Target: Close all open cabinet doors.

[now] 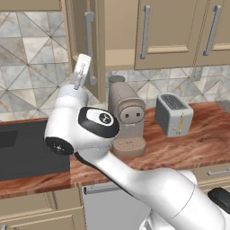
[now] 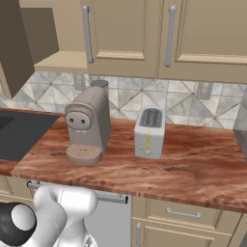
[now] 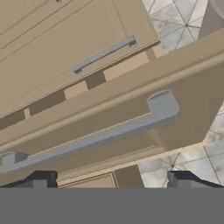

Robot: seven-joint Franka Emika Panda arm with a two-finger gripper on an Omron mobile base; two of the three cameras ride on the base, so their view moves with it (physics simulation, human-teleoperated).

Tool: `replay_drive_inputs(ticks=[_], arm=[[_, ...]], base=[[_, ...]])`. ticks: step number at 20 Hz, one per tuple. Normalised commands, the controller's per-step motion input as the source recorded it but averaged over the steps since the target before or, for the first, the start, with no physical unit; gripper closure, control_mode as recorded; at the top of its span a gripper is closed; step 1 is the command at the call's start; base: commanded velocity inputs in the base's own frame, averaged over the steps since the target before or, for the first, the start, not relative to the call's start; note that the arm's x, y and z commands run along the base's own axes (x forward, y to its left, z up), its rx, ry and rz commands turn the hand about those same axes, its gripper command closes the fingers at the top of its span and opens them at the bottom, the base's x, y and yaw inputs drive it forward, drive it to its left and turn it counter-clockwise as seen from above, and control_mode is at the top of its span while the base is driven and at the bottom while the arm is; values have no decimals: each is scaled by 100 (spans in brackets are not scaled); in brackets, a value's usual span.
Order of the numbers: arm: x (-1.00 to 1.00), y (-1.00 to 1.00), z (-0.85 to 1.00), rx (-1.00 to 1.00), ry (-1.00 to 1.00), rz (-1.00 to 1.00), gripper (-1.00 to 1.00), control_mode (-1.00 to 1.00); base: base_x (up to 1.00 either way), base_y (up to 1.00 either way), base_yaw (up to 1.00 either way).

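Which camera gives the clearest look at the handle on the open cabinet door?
The hand view: the open door's handle runs large across the frame, just ahead of the gripper, whose fingertips stand apart. The left base view shows the same handle smaller on the swung-out door, beside the hand. The right base view shows the open door edge-on at left.

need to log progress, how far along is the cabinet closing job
Done: the two right wall doors sit shut. In hand: the pincer is up at the open door, with its bar handle close ahead in the hand view, not gripped. Left: swinging that door shut.
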Motion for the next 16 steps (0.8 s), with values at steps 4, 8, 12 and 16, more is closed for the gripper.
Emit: replay_drive_inputs(ticks=[4,8,12,16], arm=[[38,0,0,-11,0,-29,-100,-100],[21,0,-10,-10,0,-27,-100,-100],[0,-3,-18,0,0,-12,-100,-100],[0,-10,-8,0,-1,-12,-100,-100]], base=[[0,0,0],[0,0,0],[0,0,0],[0,0,0]])
